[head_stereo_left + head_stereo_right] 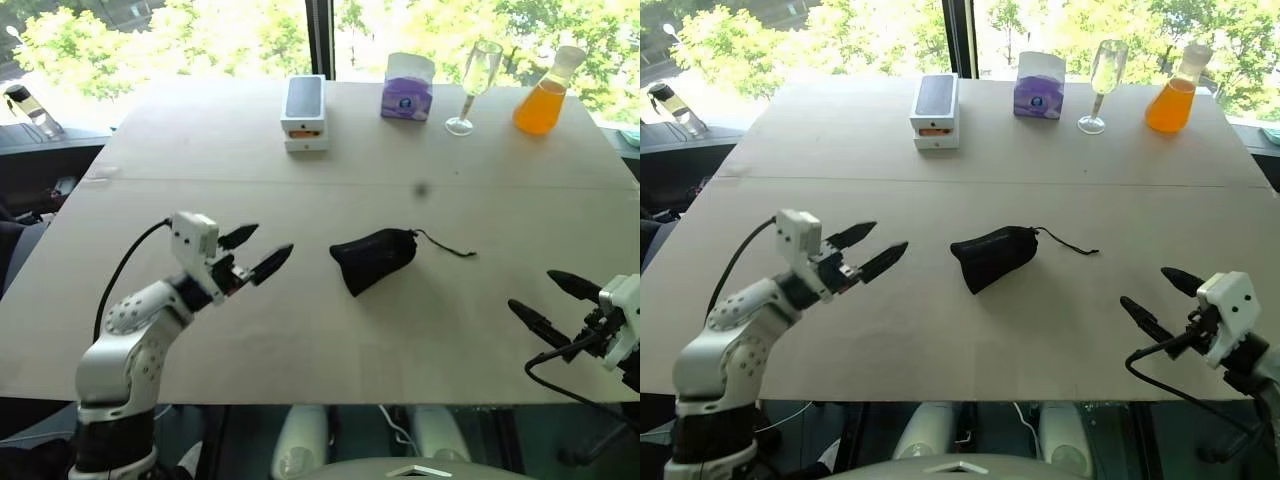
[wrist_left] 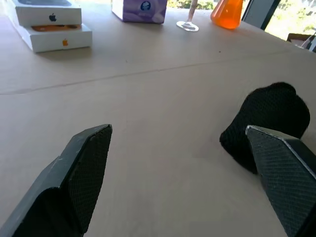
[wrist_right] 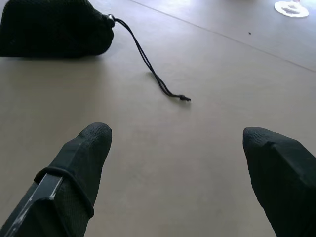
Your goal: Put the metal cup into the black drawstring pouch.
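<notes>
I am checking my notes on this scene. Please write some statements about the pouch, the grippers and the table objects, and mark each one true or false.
1. The black drawstring pouch lies on the table, mouth gathered. True.
2. The left gripper holds the pouch. False: it is open, apart from the pouch.
3. The right gripper is open and empty. True.
4. The pouch's cord is wrapped around the wine glass. False: it trails loose on the table.

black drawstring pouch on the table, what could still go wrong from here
The small black fabric drawstring pouch lies on its side, bulging, mouth gathered; if not cinched tight, its contents might slide out. Its thin dark cord trails loose toward the open right gripper, which could snag it.
</notes>
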